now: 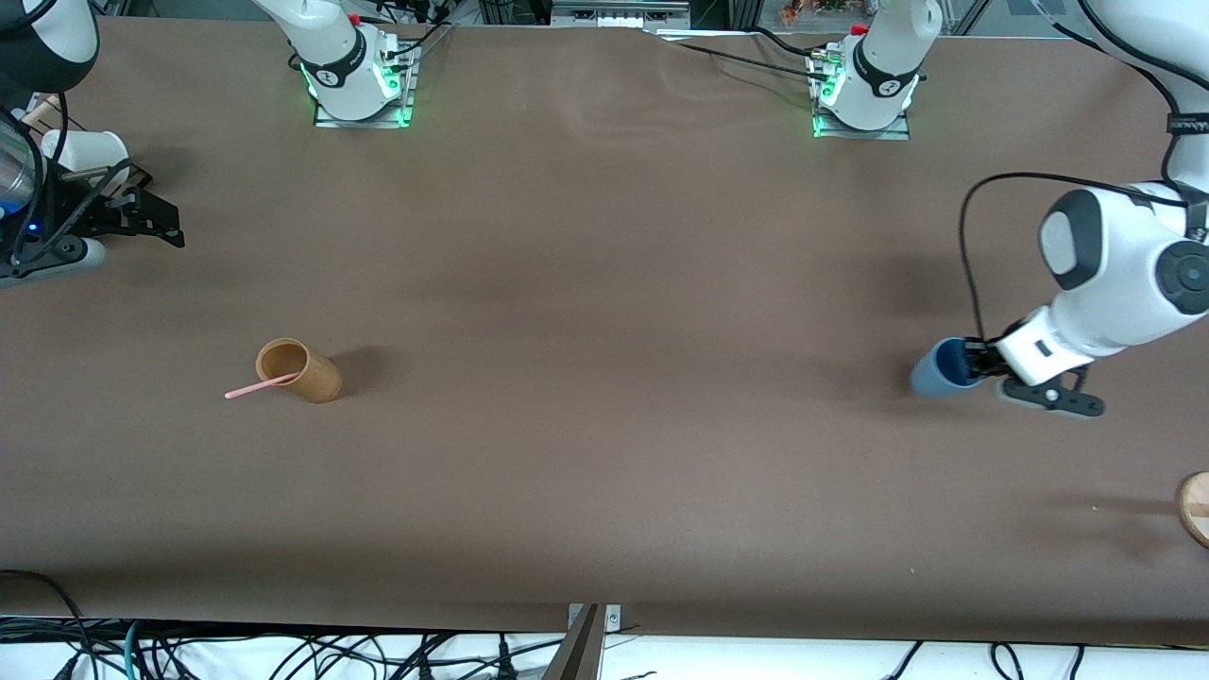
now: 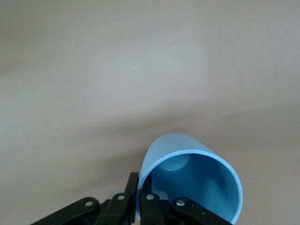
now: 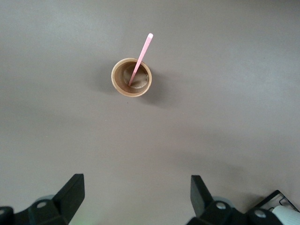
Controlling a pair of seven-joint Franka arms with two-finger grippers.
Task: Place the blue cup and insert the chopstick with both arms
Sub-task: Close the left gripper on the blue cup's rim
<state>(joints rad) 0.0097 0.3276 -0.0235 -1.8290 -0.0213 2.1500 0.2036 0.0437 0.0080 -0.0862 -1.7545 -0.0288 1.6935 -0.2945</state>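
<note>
Blue cup (image 1: 938, 372) is held at the left arm's end of the brown desk (image 1: 604, 283), tipped over so that its mouth points toward the arm that grips it; whether it touches the desk cannot be told. The left tool (image 1: 982, 360) has its fingers pressed together on the cup's rim, one finger inside the bright blue interior and one outside, as the left wrist view shows of the cup (image 2: 197, 180) and that tool (image 2: 139, 199). Well apart from it, toward the right arm's end of the desk, the pink chopstick (image 1: 257, 386) leans in a tan wooden cup (image 1: 300, 370), its free end sticking out over the rim. The right wrist view looks down on the same wooden cup (image 3: 131, 77) with the chopstick (image 3: 141, 57) in it. The right tool (image 1: 142, 219) hangs over the desk's edge at the right arm's end, its fingers spread wide and holding nothing, and that arm waits. A white cup (image 1: 87, 149) stands near it.
</note>
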